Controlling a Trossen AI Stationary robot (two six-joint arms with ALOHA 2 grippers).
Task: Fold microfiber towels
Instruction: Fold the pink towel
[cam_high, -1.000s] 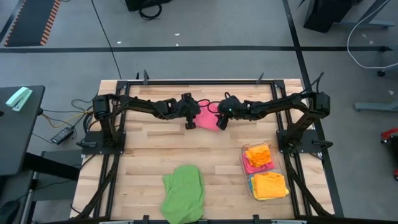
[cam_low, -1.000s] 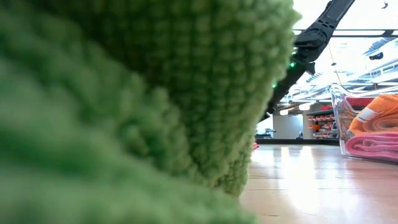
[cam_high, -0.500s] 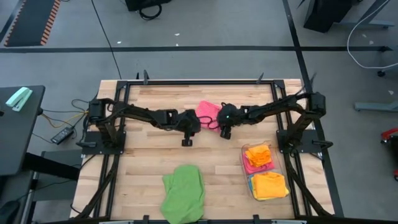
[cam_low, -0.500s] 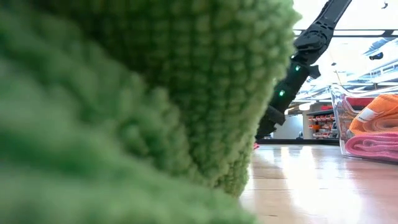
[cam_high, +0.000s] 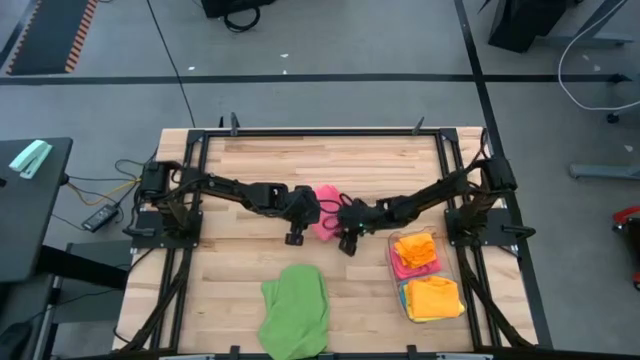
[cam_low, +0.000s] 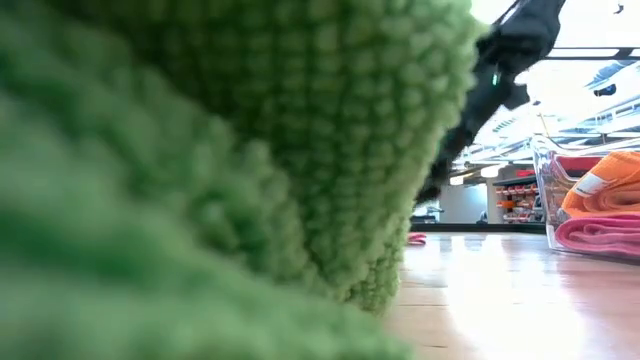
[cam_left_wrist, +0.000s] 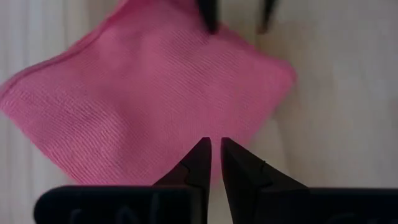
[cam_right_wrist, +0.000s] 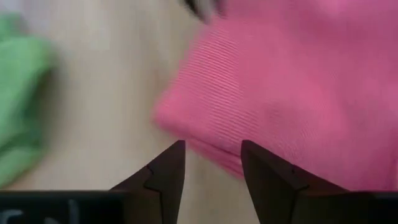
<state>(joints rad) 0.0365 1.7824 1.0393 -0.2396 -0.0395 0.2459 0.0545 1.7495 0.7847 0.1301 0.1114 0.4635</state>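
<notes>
The green towel (cam_low: 200, 170) blocks most of the low view; pink towel (cam_right_wrist: 298, 81) runs off-frame, blurred.

Under my left claw (cam_left_wrist: 211, 155) lies the pink towel (cam_left_wrist: 149, 93), a soft matt cloth with a fine ribbed weave and a neatly stitched hem. My claw fingers are dark matt plastic, smooth with hard edges; my right claw (cam_right_wrist: 211, 158) looks the same. The green towel (cam_high: 295, 312) is far rougher, a matt pile of knobbly loops. The table (cam_high: 230, 265) is pale wood in jointed strips, smooth with a slight sheen that mirrors the room lights. The bin (cam_high: 396, 285) is clear glossy plastic, holding soft orange and pink cloths. The frame around me is matt black metal.
</notes>
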